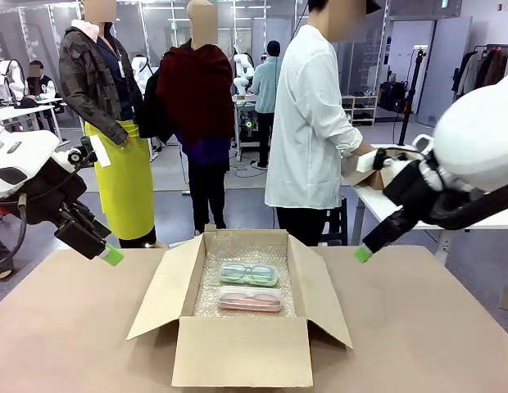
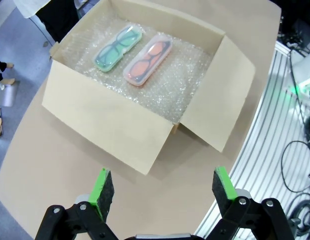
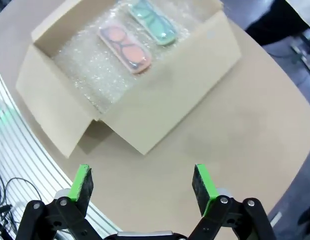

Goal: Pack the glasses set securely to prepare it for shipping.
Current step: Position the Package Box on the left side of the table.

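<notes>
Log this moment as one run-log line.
left gripper: open, empty | right gripper: open, empty | mint case, pink case: side by side in open cardboard box

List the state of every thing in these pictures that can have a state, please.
cardboard box: open, flaps spread outward, lined with bubble wrap.
mint green glasses case: closed, lying flat in the box, spectacles inside.
pink glasses case: closed, lying flat beside the green one, spectacles inside.
left end effector: open, empty, above the table.
right end effector: open, empty, above the table.
</notes>
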